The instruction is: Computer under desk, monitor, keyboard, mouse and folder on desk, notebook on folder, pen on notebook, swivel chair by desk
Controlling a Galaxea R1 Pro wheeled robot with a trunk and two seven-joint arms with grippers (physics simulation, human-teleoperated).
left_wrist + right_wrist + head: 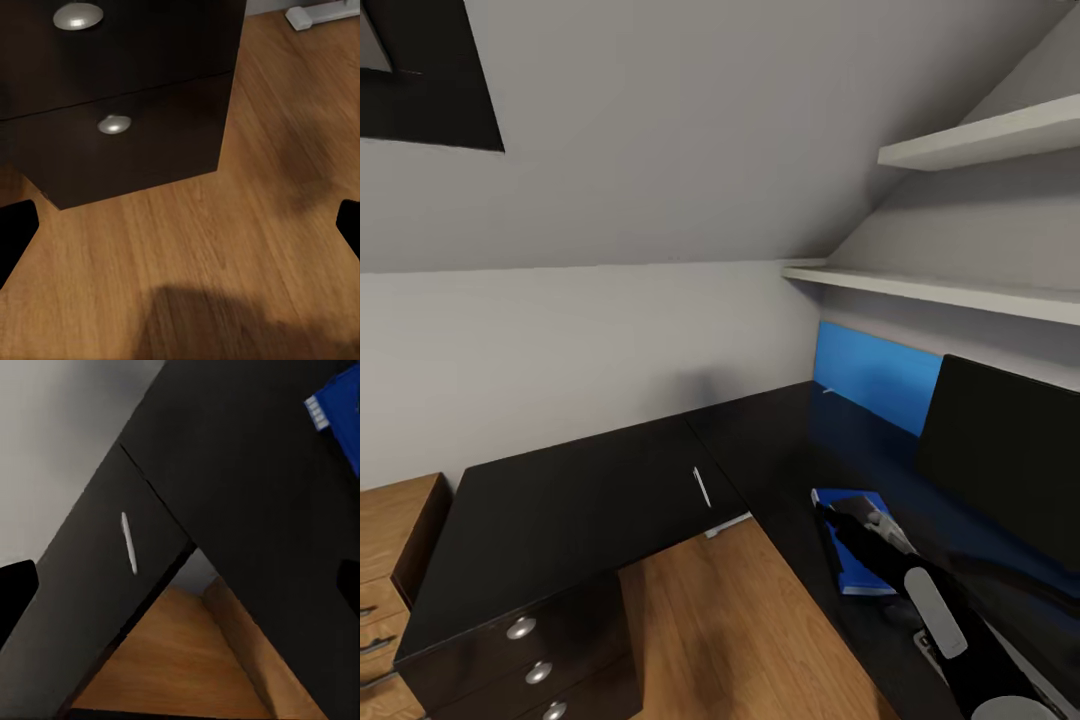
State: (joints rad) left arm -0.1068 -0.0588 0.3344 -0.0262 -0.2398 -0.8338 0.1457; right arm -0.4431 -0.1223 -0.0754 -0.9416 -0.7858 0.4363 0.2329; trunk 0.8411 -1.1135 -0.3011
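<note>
So the pen (pixel 702 487) is lying flat on the black top of the desk (pixel 580 500), on the left wing close to the inner corner of the L, near the front edge. The right gripper (pixel 847 512) is off to the right of it, hovering over the other wing, clearly apart from the pen, not touching. From the right wrist camera the pen (pixel 129 542) sits between the two dark fingertips at the frame edges, nearer the left one, so the fingers are spread wide with nothing between them.

The blue folder (pixel 850 560) is flat on the desk right under that gripper, partly covered by it, and the monitor (pixel 1005 465) stands just behind, against the blue back panel (pixel 875 375). The right arm comes in from the lower right, forearm angled up and left over the desk with the wrist tilted down toward the top.

The left gripper (pixel 180 225) is low, looking at the wood floor (pixel 225 247) beside the drawer unit (pixel 120 97). Its fingertips are wide apart too, holding nothing.
</note>
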